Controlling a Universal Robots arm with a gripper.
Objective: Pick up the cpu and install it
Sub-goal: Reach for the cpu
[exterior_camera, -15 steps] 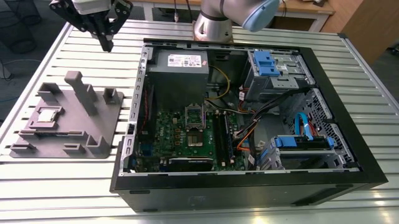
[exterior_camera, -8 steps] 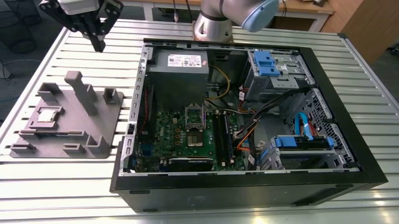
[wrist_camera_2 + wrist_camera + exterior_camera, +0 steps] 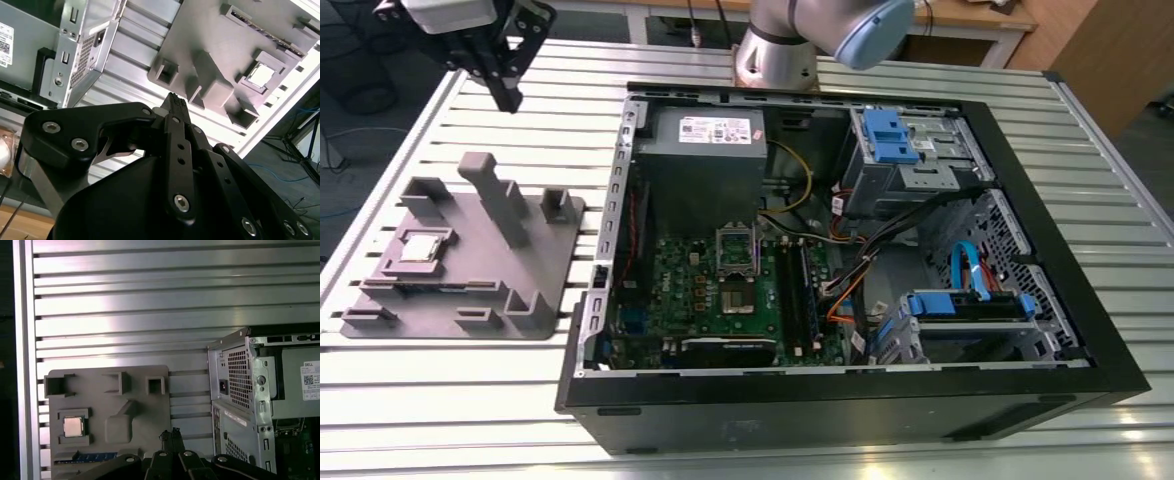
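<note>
Our jaws hang pinched together and empty, well apart from the cpu point(image 3: 424, 243) in its fixture point(image 3: 547, 270), and we risk jabbing it if they descend unopened.

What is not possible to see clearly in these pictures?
- Exterior view: the motherboard socket is too small to judge its latch.
- First wrist view: the pincer covers one edge of the grey fixture.
- All views: the underside of the cpu is hidden, as it lies in the fixture.
</note>
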